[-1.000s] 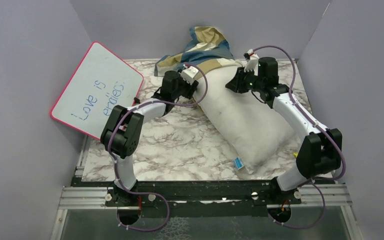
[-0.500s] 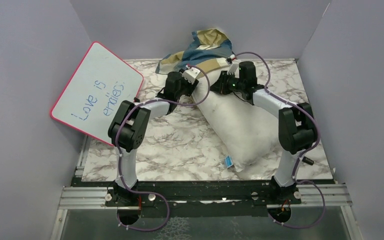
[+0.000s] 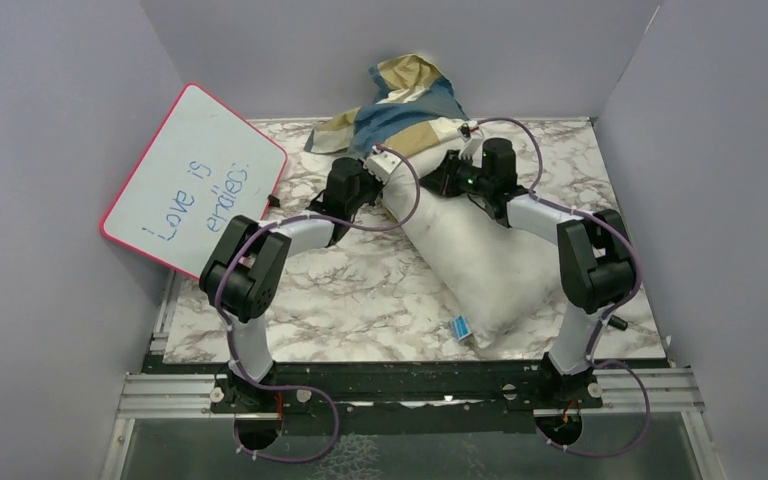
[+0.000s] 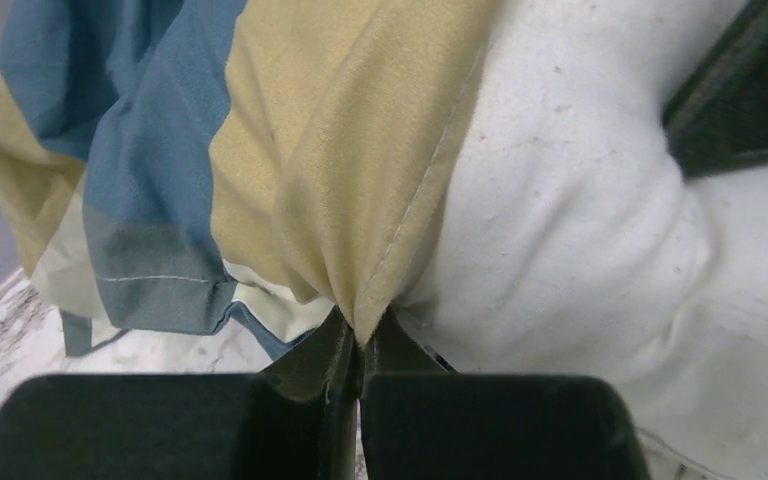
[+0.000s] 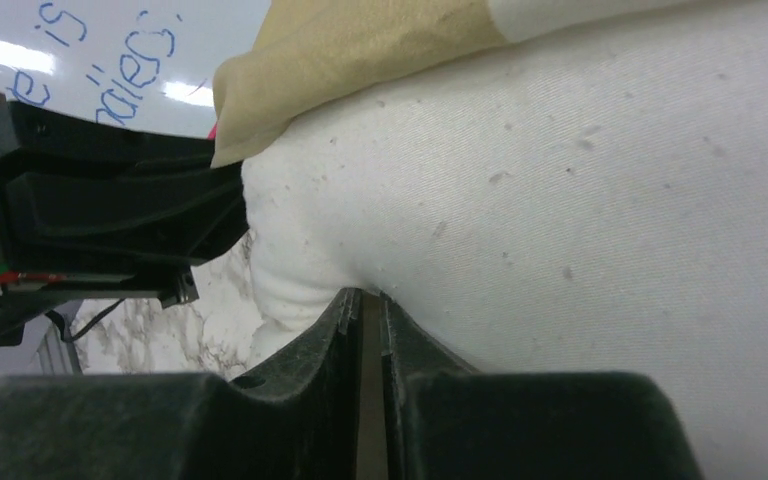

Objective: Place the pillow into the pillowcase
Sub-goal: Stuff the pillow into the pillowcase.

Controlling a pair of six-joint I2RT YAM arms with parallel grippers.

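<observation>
The white pillow (image 3: pixel 480 260) lies diagonally on the marble table, its blue tag (image 3: pixel 457 327) at the near corner. Its far end sits inside the mouth of the blue, tan and cream pillowcase (image 3: pixel 410 100), which bunches up against the back wall. My left gripper (image 4: pixel 363 335) is shut on the pillowcase's tan hem (image 4: pixel 340 200), beside the pillow (image 4: pixel 560 220). My right gripper (image 5: pixel 365 295) is shut, its tips pinching a pucker of the pillow (image 5: pixel 580 200) just below the tan hem (image 5: pixel 360 50). In the top view the left gripper (image 3: pixel 378 190) and right gripper (image 3: pixel 432 185) face each other across the pillow's far end.
A pink-rimmed whiteboard (image 3: pixel 195 175) with blue writing leans against the left wall, close to the left arm. Grey walls enclose the table on the left, back and right. The black rail (image 3: pixel 410 380) with both arm bases runs along the near edge.
My left gripper has closed on the pillowcase hem. The right gripper has slid left along the pillow's far end and narrowed. The pillowcase has shifted slightly left.
</observation>
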